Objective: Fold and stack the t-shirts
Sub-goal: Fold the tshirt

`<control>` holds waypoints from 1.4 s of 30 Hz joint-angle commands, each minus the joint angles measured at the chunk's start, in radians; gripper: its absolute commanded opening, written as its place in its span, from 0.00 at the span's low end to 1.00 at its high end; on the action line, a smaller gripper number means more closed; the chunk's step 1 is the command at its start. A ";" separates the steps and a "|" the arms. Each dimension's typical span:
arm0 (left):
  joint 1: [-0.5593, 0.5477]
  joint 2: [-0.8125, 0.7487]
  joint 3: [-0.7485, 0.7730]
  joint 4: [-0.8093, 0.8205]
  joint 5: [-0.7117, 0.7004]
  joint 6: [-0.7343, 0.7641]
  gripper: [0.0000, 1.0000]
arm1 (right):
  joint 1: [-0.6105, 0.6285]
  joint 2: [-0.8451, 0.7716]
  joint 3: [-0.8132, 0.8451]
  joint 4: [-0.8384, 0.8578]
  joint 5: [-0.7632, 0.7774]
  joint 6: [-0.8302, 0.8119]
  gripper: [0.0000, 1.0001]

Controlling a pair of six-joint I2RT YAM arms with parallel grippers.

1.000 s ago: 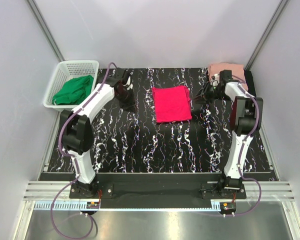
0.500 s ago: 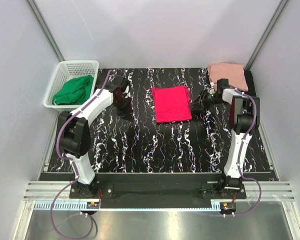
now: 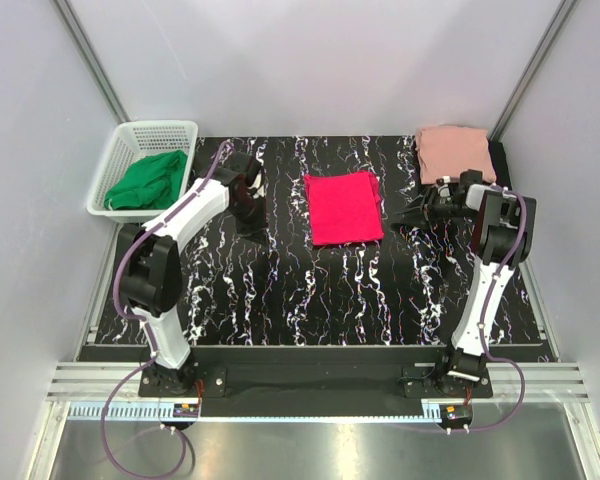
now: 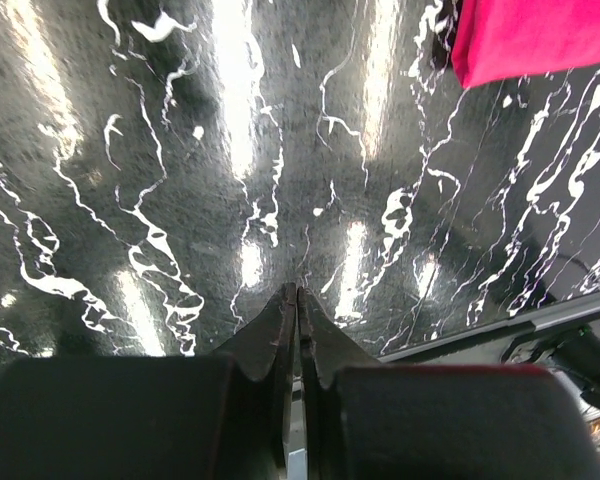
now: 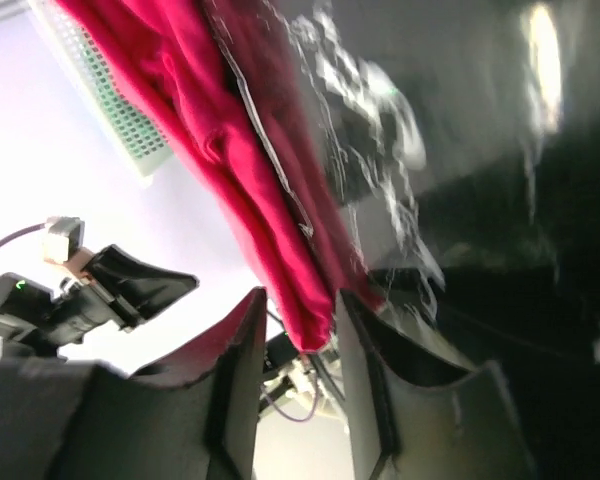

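The bright crimson-pink t-shirt [image 3: 345,207] lies folded in a flat rectangle at the table's middle. A pale salmon-pink t-shirt [image 3: 455,150] sits folded at the back right corner, with a black cloth edge [image 3: 498,160] beside it. My left gripper [image 3: 248,226] [image 4: 298,292] is shut and empty, pointing down at bare table left of the crimson shirt [image 4: 540,35]. Low and sideways at that shirt's right edge, my right gripper [image 3: 400,218] [image 5: 298,310] is open. The crimson cloth [image 5: 250,150] fills the view ahead of its fingers, its corner in line with the gap.
A white mesh basket [image 3: 130,132] holding green cloth [image 3: 145,178] stands off the table's back left corner. The table is black marble-patterned [image 3: 300,290], with grey walls close on three sides. The basket [image 5: 100,90] also shows beyond the shirt in the right wrist view.
My right gripper swung away from the salmon-pink shirt and came down at the crimson shirt's right edge. My left gripper closed and shifted slightly toward the front.
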 commanded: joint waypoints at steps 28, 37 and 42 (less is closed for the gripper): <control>-0.021 -0.016 0.043 -0.020 0.017 -0.006 0.01 | 0.137 0.042 0.205 -0.392 0.124 -0.066 0.44; -0.021 -0.028 0.015 -0.011 0.014 -0.007 0.00 | 0.144 0.013 0.295 -0.527 0.305 -0.081 0.45; -0.022 -0.027 0.012 -0.008 0.011 -0.007 0.00 | 0.172 0.066 0.367 -0.577 0.322 -0.104 0.44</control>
